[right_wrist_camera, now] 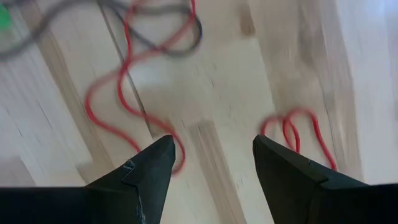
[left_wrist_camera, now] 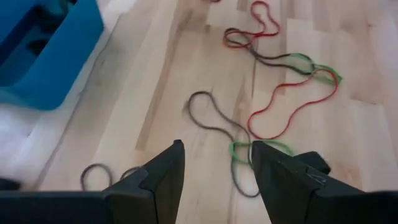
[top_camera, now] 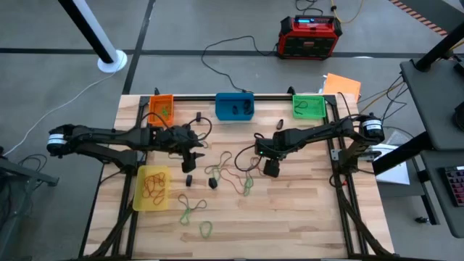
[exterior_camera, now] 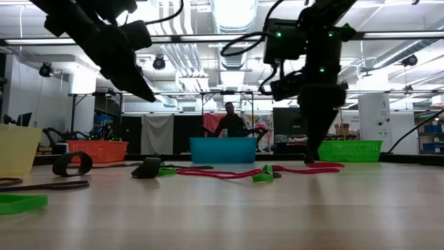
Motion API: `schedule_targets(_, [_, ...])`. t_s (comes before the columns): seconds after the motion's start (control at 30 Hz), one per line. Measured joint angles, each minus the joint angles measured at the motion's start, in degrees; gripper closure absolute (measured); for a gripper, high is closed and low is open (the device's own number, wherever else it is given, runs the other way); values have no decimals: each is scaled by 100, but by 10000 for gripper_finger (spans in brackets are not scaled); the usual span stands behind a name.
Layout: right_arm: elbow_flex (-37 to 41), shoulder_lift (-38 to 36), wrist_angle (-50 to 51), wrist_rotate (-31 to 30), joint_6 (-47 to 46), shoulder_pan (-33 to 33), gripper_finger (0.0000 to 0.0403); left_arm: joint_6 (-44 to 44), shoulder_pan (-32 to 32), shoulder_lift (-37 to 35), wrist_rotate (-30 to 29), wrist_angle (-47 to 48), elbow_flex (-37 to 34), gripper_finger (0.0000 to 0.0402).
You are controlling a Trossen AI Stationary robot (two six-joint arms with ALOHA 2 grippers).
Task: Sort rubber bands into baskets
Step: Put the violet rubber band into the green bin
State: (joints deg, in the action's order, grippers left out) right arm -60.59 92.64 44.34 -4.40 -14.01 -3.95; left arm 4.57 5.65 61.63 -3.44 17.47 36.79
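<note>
Rubber bands lie tangled on the table's middle (top_camera: pixel 233 172): red, green and dark loops. Two green ones (top_camera: pixel 193 212) lie nearer the front. Red bands lie in the yellow basket (top_camera: pixel 152 190) at the left. The orange (top_camera: pixel 162 109), blue (top_camera: pixel 234 106) and green (top_camera: pixel 309 106) baskets stand along the far edge. My left gripper (top_camera: pixel 192 161) is open and empty above a dark loop (left_wrist_camera: pixel 214 118) and a green band (left_wrist_camera: pixel 245 149). My right gripper (top_camera: pixel 270 170) is open and empty above red bands (right_wrist_camera: pixel 124 93), at the tangle's right end.
A red-and-black power box (top_camera: pixel 310 36) and cables lie on the floor beyond the table. Two short black bands (top_camera: pixel 190 180) lie between the yellow basket and the tangle. In the low view a person (exterior_camera: pixel 230 119) stands far behind the blue basket (exterior_camera: pixel 223 148).
</note>
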Motion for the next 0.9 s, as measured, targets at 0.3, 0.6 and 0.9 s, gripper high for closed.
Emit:
schedule_targets(0.3, [261,-67,-917,32,350,235,190,189,-153,140,5,-1083,-223,231])
schedule_targets(0.6, [436,-72,-1410,-632,178,793,191,193,-154,376,2,-1729,-208,231])
schedule_targets(0.9, [474,-79,-2199,-774,1150,770,191,352,-153,765,2,-2478,-204,231])
